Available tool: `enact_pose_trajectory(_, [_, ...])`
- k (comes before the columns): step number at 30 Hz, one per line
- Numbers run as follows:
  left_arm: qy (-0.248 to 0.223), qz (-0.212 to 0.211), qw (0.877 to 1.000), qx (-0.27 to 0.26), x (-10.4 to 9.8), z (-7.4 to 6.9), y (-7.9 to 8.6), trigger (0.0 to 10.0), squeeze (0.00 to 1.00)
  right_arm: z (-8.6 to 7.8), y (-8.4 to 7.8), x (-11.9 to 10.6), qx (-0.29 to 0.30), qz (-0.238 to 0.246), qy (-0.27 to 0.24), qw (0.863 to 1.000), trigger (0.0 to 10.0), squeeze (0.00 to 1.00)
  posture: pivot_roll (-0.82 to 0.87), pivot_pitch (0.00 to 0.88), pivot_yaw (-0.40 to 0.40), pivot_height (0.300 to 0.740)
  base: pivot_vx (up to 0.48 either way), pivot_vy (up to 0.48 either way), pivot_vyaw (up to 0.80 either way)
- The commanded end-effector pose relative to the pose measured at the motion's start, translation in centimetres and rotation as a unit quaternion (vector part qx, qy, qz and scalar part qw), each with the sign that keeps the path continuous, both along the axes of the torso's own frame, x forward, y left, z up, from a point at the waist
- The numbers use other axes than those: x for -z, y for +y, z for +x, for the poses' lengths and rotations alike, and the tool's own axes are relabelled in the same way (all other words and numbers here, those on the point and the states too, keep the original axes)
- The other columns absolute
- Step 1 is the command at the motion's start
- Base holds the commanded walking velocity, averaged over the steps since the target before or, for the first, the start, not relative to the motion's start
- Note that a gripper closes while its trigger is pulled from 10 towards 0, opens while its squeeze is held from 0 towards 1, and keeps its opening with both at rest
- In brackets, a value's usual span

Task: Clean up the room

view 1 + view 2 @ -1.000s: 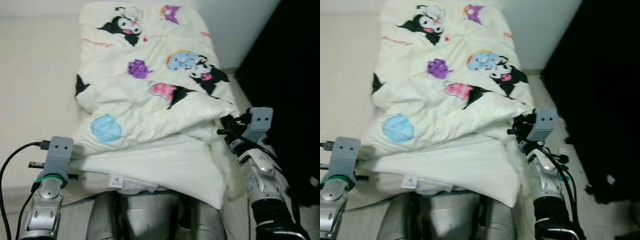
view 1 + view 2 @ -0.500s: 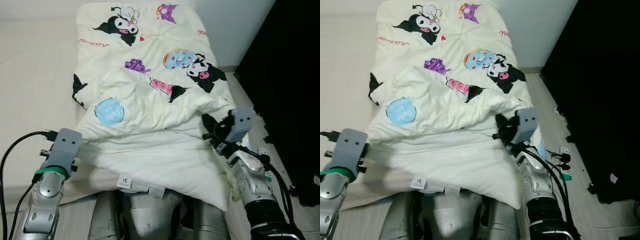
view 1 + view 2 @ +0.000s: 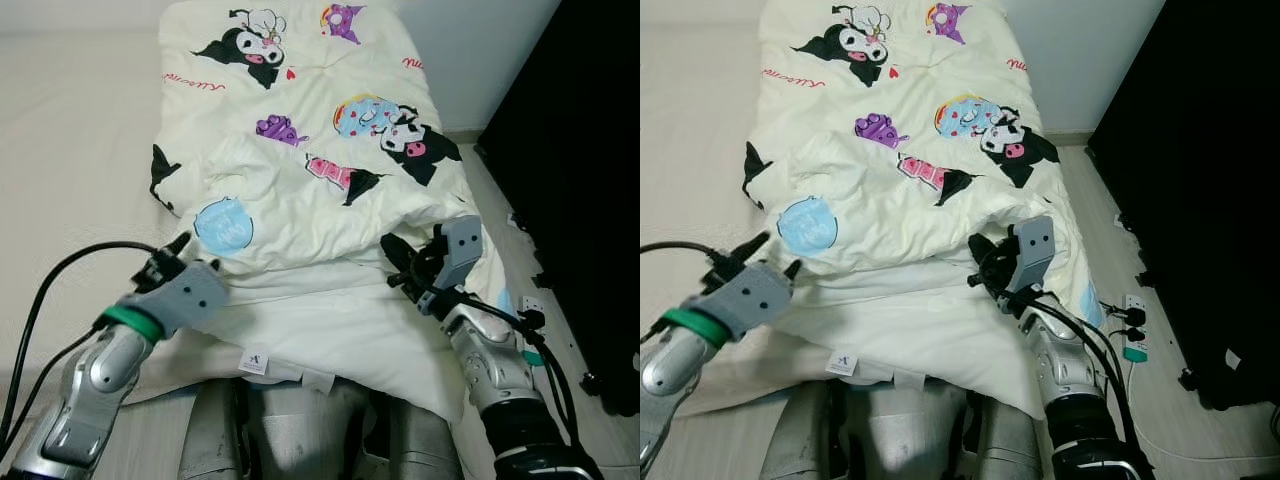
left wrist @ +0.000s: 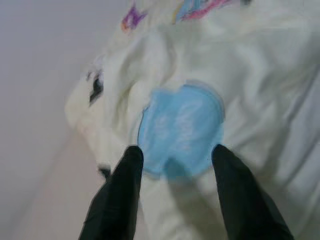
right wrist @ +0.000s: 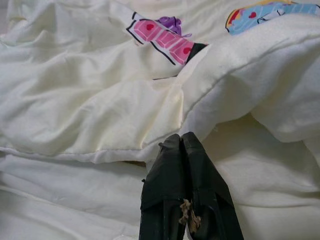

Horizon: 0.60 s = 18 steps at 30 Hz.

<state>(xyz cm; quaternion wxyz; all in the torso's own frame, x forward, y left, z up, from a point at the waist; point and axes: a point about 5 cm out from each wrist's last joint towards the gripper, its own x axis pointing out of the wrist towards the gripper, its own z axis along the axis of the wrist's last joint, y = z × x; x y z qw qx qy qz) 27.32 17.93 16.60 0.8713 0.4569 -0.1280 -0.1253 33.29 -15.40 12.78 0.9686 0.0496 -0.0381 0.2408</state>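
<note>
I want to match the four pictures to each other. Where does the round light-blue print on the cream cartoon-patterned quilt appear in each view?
Left eye view: round light-blue print, lower left of the cream cartoon-patterned quilt, just beyond the left end effector.
Right eye view: same place.
Left wrist view: centre of picture, straight ahead of the open black fingers.
Right wrist view: I cannot find it.
Shared landmark: pink print with black corner.

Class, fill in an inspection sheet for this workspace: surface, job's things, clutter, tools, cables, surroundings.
Surface: cream mattress.
Job's things: rumpled cartoon-print duvet, near edge folded over in layers.
Clutter: nothing seen on the bed.
Tools: left tool open, aimed at the blue print; right tool shut, tips at a duvet fold.
Cables: power strip and cords on the floor; black cable on the left arm.
Surroundings: white wall, dark area on the right.
</note>
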Motion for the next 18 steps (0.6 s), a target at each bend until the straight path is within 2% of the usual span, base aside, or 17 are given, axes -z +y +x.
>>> enact_pose_trajectory(1, [0.014, 0.025, 0.999, 0.017, 1.0, -0.3, -1.1, 10.0, 0.00, -0.3, 0.0, 0.4, -0.005, 0.000, 0.008, 1.000, 10.0, 0.00, 0.10, 0.229, 0.008, 0.600, 0.000, 0.000, 0.00])
enact_pose_trajectory(4, [0.050, 0.052, 0.997, 0.021, 2.5, 0.1, -2.1, 10.0, 0.00, -0.2, 0.1, 0.2, -0.006, 0.000, 0.007, 1.000, 10.0, 0.00, 0.09, 0.228, 0.010, 0.600, 0.000, 0.000, 0.00])
enact_pose_trajectory(5, [0.068, 0.053, 0.996, 0.016, 3.1, 0.3, -2.4, 10.0, 0.00, -0.2, 0.0, -0.1, -0.005, 0.002, 0.003, 1.000, 10.0, 0.00, 0.08, 0.228, 0.008, 0.600, 0.000, 0.000, 0.00])
enact_pose_trajectory(7, [0.075, 0.055, 0.996, 0.014, 3.4, 0.5, -2.6, 10.0, 0.00, -0.1, -0.1, -0.4, -0.004, 0.004, -0.001, 1.000, 10.0, 0.00, 0.08, 0.229, 0.007, 0.600, 0.000, 0.000, 0.00])
enact_pose_trajectory(15, [0.068, 0.059, 0.996, 0.005, 4.0, 1.2, -3.0, 10.0, 0.00, 0.1, -0.5, -1.3, 0.001, 0.011, -0.012, 1.000, 10.0, 0.00, 0.08, 0.227, 0.003, 0.600, 0.000, 0.000, 0.00])
enact_pose_trajectory(17, [0.033, 0.071, 0.997, -0.016, 4.2, 1.9, -3.4, 10.0, 0.00, 0.3, -0.6, -1.8, 0.001, 0.015, -0.019, 1.000, 10.0, 0.00, 0.08, 0.224, 0.001, 0.600, 0.000, 0.000, 0.00])
enact_pose_trajectory(18, [0.033, 0.071, 0.997, -0.016, 4.2, 1.9, -3.4, 10.0, 0.00, 0.3, -0.6, -1.8, 0.001, 0.015, -0.019, 1.000, 10.0, 0.00, 0.08, 0.224, 0.001, 0.600, 0.000, 0.000, 0.00])
